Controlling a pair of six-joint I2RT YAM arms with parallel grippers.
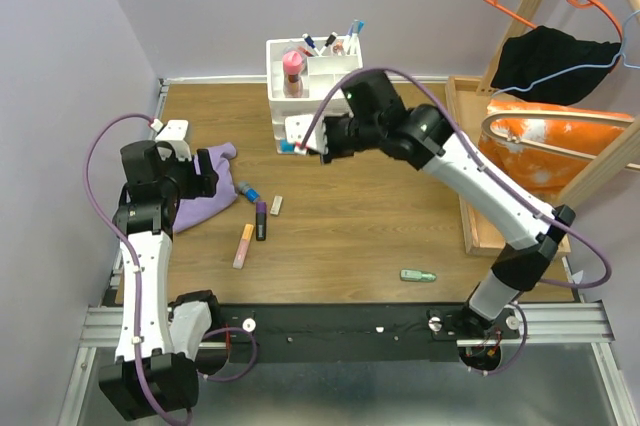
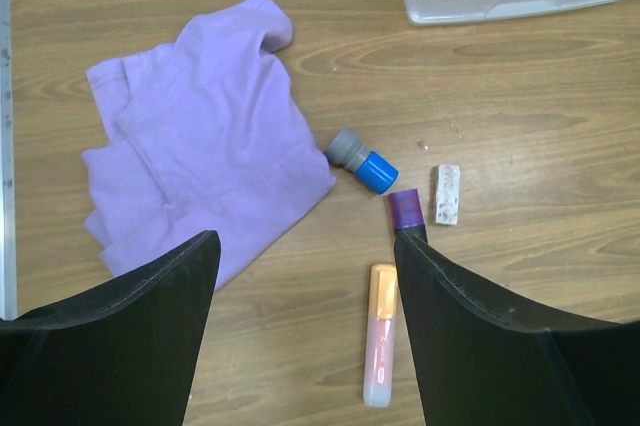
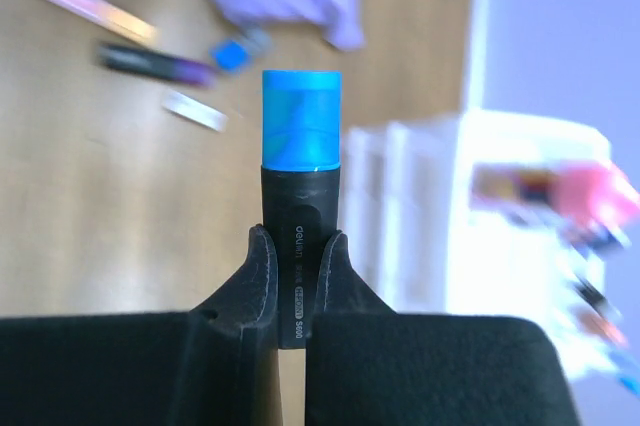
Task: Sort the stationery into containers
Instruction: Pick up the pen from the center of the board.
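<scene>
A blue-capped highlighter (image 3: 300, 146) is clamped in the right gripper (image 3: 297, 251), just in front of the white organiser (image 1: 318, 74). The left gripper (image 2: 303, 241) is held wide open and empty above a purple cloth lying on the tabletop (image 2: 520, 106).

A white plastic organiser (image 1: 278, 111) with stacked drawers was seen standing upright at the far side of the table. In its open top compartments a pink-topped item (image 1: 292, 66) and several pens (image 1: 330, 43) were stood on end. A blue-capped highlighter (image 3: 300, 176) with a black body was clamped, cap outward, between the fingers of the right gripper (image 3: 298, 251), close to the organiser's front. Four pieces were found lying flat on the wood, close together: an orange-capped highlighter (image 2: 381, 346) with a pink body, a black marker (image 1: 261, 220) with a purple cap, a small white eraser-like piece (image 2: 447, 193) and a stubby grey-and-blue piece (image 2: 361, 158). A green item (image 1: 417, 275) was seen well apart from these, toward the near edge.
</scene>
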